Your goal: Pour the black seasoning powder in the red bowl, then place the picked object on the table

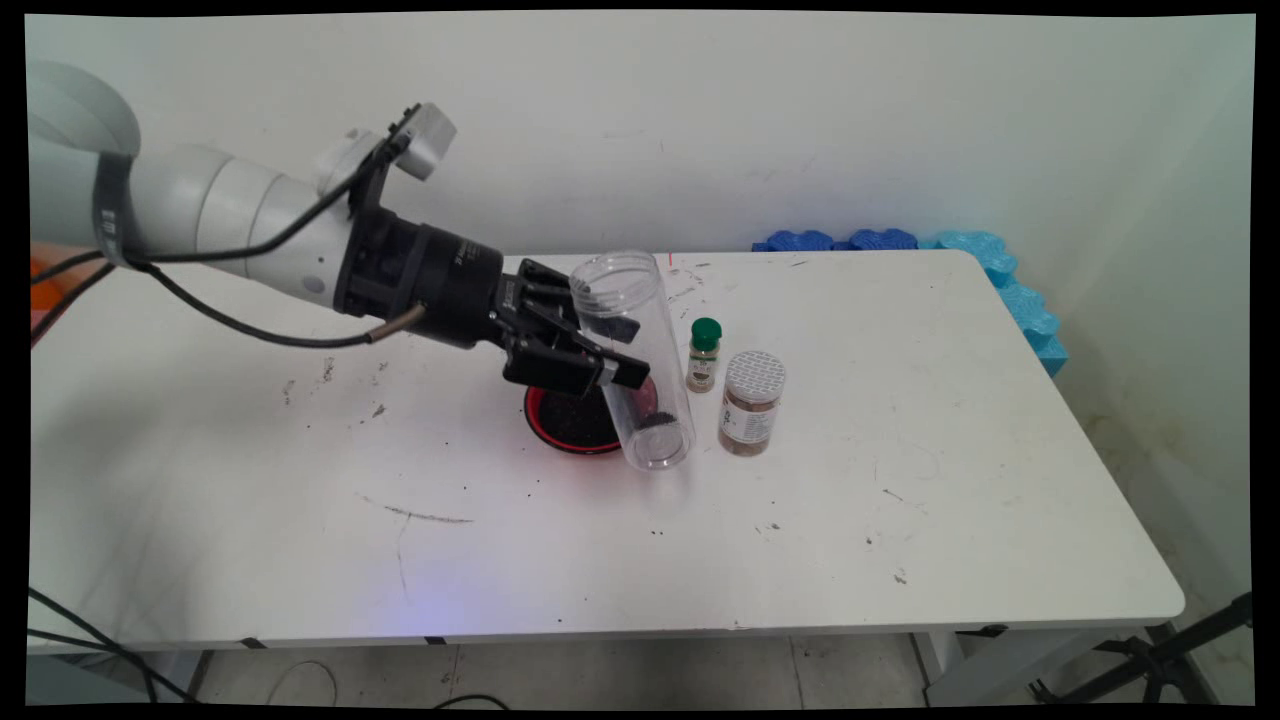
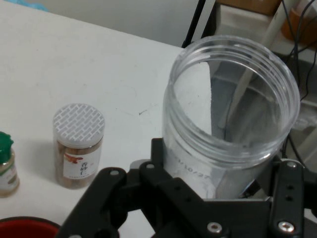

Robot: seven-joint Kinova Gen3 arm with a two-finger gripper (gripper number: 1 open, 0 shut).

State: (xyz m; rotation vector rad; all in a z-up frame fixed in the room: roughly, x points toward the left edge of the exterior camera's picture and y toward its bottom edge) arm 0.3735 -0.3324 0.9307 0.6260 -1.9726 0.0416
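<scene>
Above the white bench [image 1: 300, 560], the black two-finger pincer [image 1: 600, 362] grips a tall clear plastic jar [image 1: 632, 352], tilted over a red bowl of dark grains [image 1: 568, 425]; beside it stand a green-capped spice bottle [image 1: 704, 355] and white-lidded brown spice jar [image 1: 751, 402].

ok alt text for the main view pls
A black gripper on a white arm holds a tilted, open clear plastic jar above a red bowl of dark grains on a white table. Right of it stand a green-capped spice bottle and a white-lidded spice jar.
</scene>
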